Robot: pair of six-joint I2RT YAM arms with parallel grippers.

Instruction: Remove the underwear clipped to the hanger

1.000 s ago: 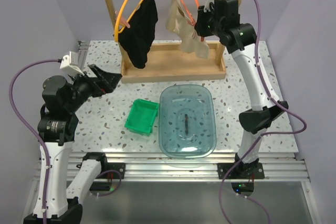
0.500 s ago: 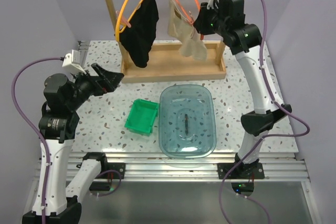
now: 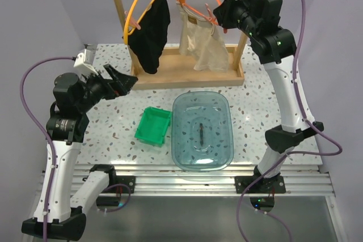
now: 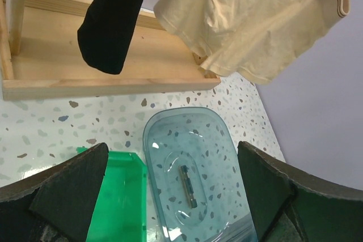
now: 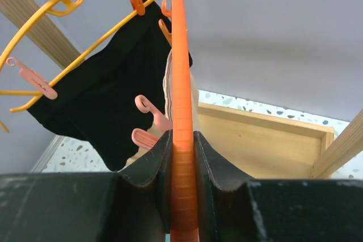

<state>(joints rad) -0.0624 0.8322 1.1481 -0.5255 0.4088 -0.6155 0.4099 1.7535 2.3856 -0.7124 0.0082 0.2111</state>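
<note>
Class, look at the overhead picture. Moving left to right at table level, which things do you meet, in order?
left hand → green tray → clear blue tub → right arm. The hanging garments are left out, since they overlap these in the left-to-right order.

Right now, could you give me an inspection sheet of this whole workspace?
Surface: speckled table.
Job's things: black underwear clipped on yellow hanger; beige underwear clipped on orange hanger; both hang on wooden rack.
Clutter: green tray and clear tub on table.
Grippers: left gripper open, holding nothing; right gripper shut on orange hanger.
Cables: purple cables loop from both arms.
Surroundings: lilac walls; nothing else seen.
</note>
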